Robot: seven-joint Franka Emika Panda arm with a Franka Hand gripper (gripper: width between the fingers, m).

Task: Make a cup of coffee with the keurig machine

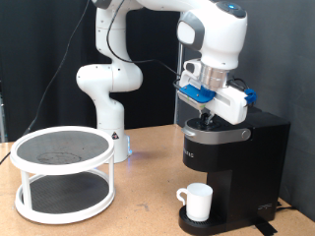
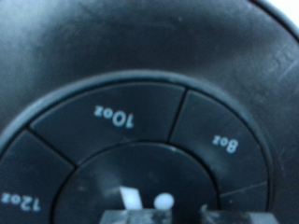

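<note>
The gripper [image 1: 209, 116] hangs straight down over the top of the keurig machine [image 1: 234, 157], its tip right at the lid on the exterior view's right; whether its fingers are spread or closed cannot be told, since the tips blend into the dark lid. The wrist view looks closely at the machine's round button panel [image 2: 140, 149], where wedge-shaped keys read 10oz [image 2: 114, 116], 8oz [image 2: 226, 143] and 12oz [image 2: 19, 200], with two small white marks near the centre. The cup [image 1: 197, 202], a white mug, stands on the machine's drip base below the spout, its handle turned to the exterior view's left. On the tabletop [image 1: 138, 211], well to the left of the machine, stands a white two-tier round rack [image 1: 63, 172] with dark shelves.
</note>
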